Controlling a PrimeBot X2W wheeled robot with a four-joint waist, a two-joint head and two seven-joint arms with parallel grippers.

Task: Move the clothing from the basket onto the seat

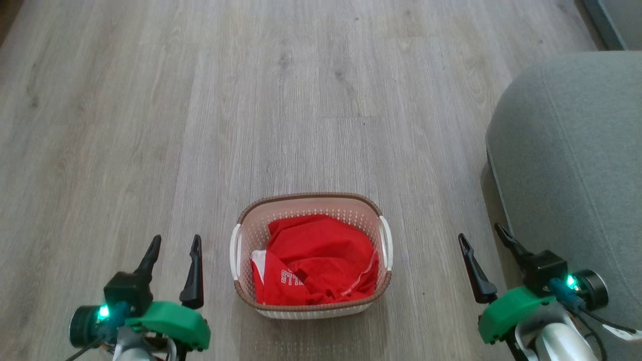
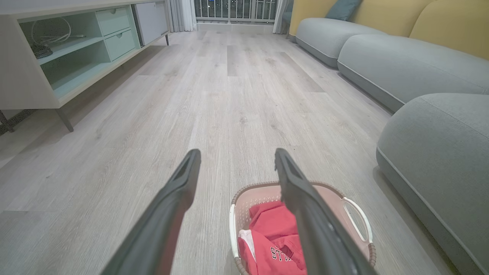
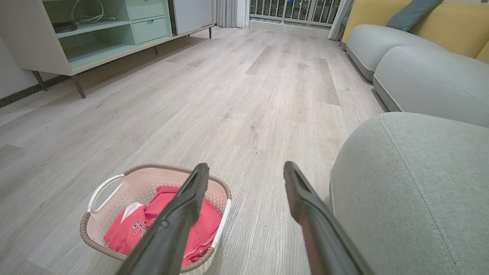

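The red clothing (image 1: 313,260) with white lettering lies bunched inside the cream basket (image 1: 251,213), which stands on the wood floor in the lower middle of the head view. The grey seat (image 1: 577,150) rises to the right of it. My left gripper (image 1: 173,243) hangs open to the left of the basket, nothing between its fingers. My right gripper (image 1: 484,235) is open between the basket and the seat's edge. The left wrist view has the clothing (image 2: 273,236) and basket (image 2: 252,191) low right of the left gripper (image 2: 237,154). In the right wrist view the basket (image 3: 126,191) sits lower left, the seat (image 3: 412,191) right.
A pale cabinet (image 2: 57,57) on thin legs lines the far left wall. More grey sofa sections (image 2: 405,65) with yellow backs run along the right side. Bare wood floor (image 1: 281,100) stretches ahead of the basket.
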